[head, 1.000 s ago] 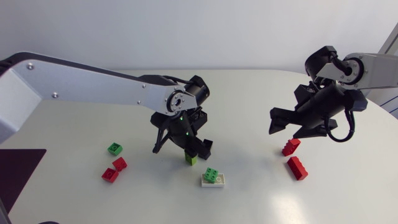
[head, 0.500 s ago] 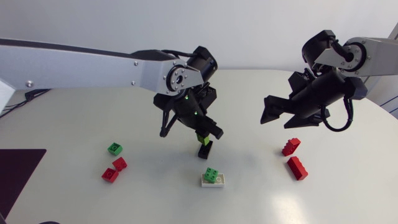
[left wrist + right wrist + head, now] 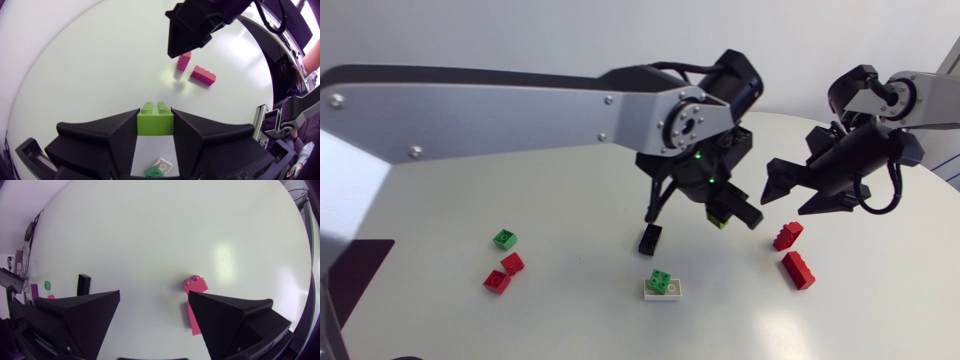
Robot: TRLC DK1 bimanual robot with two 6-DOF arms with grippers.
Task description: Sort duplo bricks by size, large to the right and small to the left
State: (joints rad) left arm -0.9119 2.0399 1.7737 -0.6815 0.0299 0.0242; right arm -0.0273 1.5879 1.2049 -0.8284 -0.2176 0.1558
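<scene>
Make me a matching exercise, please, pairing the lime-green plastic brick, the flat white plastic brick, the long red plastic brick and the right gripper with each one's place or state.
Column one
1. lime-green plastic brick
2. flat white plastic brick
3. long red plastic brick
4. right gripper

Column two
A. open, holding nothing
B. lying beside a second red brick
C. clamped in the left gripper
D. carrying a small green brick

Pairs: 1-C, 2-D, 3-B, 4-A
</scene>
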